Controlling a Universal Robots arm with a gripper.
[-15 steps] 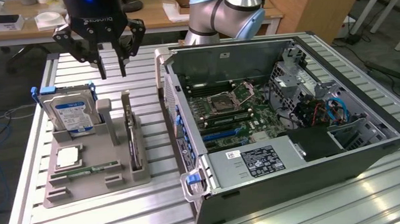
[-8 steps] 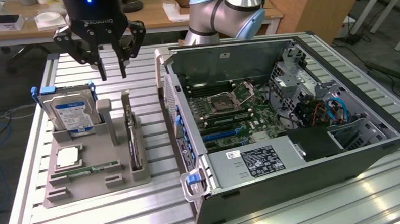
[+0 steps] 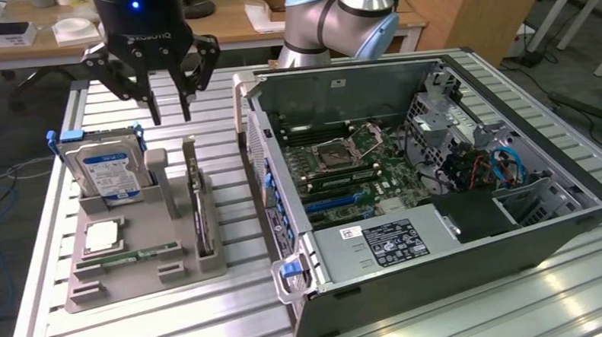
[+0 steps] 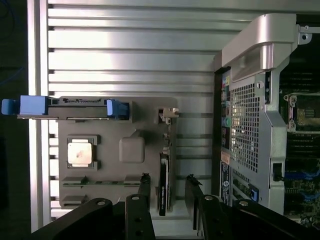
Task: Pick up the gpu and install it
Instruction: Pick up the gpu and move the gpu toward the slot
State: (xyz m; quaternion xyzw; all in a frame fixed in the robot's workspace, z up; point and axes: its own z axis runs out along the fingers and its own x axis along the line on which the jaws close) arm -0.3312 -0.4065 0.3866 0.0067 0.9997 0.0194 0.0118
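The end effector is hovering partly open and empty; the gpu is standing below it in the holder, not yet grasped or installed.

Overhead light glares white off the slatted table beside the computer case, leaving my gripper a dark silhouette.

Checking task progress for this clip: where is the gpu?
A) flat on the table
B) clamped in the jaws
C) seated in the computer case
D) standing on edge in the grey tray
D: the gpu stands on edge in the grey tray, with the gripper open above it.
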